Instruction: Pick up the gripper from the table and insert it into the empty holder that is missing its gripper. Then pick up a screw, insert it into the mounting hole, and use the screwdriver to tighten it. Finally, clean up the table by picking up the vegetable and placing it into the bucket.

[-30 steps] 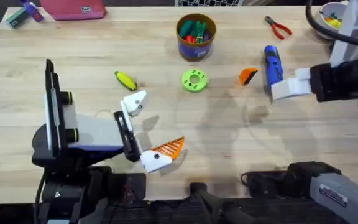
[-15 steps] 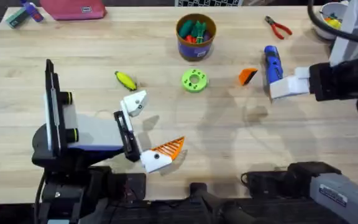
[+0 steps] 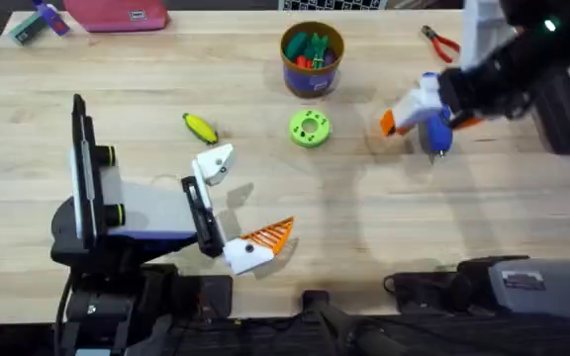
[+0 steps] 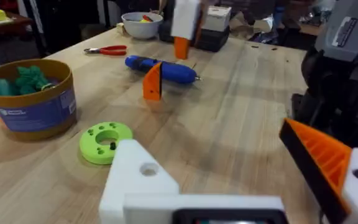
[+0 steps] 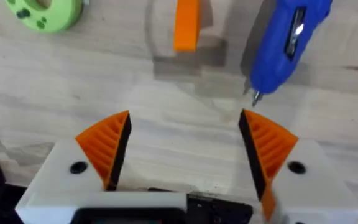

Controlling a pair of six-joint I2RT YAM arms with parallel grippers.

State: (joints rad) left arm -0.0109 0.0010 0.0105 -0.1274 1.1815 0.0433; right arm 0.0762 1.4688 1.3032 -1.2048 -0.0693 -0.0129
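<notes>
The right pincer (image 5: 185, 140), released with pads spread, hovers above the orange gripper (image 5: 186, 23), which lies ahead at upper centre, long axis pointing away.

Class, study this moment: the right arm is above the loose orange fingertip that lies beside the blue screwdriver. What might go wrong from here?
1. The gripper lies close beside the screwdriver; the open right gripper may catch or knock the screwdriver while closing.
2. The gripper stands on a narrow edge, so a finger could tip it.
3. The green disc lies between there and the holder, so a low carry might clip it.
</notes>
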